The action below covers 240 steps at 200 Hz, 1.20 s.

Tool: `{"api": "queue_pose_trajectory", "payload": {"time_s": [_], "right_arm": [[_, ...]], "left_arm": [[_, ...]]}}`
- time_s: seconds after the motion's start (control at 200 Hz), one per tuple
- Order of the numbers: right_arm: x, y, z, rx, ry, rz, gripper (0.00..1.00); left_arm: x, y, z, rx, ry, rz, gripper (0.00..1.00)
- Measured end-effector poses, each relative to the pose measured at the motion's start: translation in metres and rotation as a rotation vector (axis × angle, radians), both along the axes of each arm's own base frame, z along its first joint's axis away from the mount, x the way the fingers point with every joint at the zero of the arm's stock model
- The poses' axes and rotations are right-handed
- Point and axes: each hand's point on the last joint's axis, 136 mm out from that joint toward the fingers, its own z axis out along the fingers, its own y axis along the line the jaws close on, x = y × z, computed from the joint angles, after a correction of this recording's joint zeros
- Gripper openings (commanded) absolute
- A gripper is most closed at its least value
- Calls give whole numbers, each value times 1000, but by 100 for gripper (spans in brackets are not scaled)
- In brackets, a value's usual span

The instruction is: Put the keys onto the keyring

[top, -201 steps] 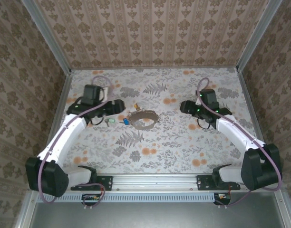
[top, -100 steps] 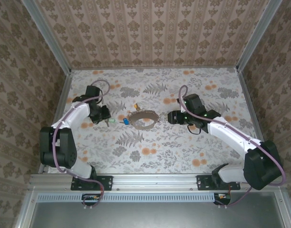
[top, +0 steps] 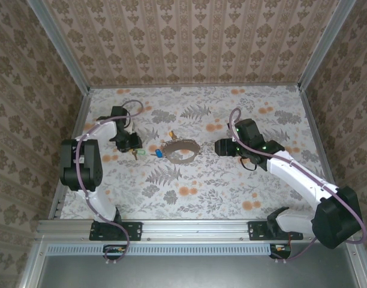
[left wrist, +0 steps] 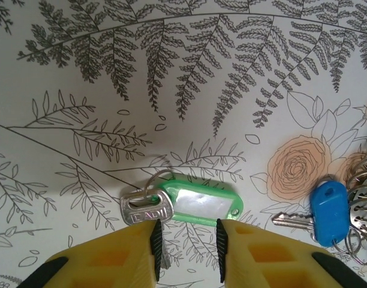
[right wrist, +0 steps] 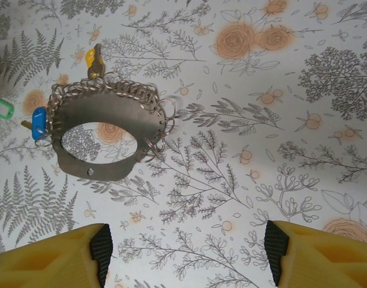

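The keyring [top: 181,151] is a brownish-grey band loop hung with small wire rings, lying mid-table; in the right wrist view the keyring [right wrist: 113,108] sits at the upper left. Three keys lie around it: a green-tagged key [left wrist: 198,206], a blue-headed key [left wrist: 328,212] and a yellow-headed key [right wrist: 95,58]. My left gripper [left wrist: 187,259] hovers low over the green-tagged key, jaws narrowly apart; the silver key blade [left wrist: 162,255] lies beside the left pad, not clamped. My right gripper [right wrist: 186,252] stands wide open with nothing in it, right of the keyring and short of it.
The table [top: 231,186] has a floral cover and is walled on three sides by patterned panels. The left arm [top: 81,162] is folded back along the left wall. Purple cables [top: 131,105] loop from both wrists.
The left gripper has come down low over the green-tagged key, and its jaws have narrowed. The right gripper has shifted left, closer to the keyring.
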Motion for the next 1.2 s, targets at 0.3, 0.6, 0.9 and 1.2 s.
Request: {"api": "queue_pose_trajectory", "payload": {"time_s": [0.3, 0.6, 0.9, 1.2], "right_arm": [[0, -6, -3, -36, 2, -14, 72], [-1, -10, -5, -55, 5, -24, 72], [-1, -11, -6, -61, 6, -24, 72], [-1, -12, -6, -65, 4, -30, 72]], "left_arm": [[11, 11, -11, 13, 15, -2, 30], [13, 9, -17, 7, 31, -16, 25], [9, 2, -17, -1, 42, -37, 12], [8, -5, -15, -23, 43, -48, 0]]}}
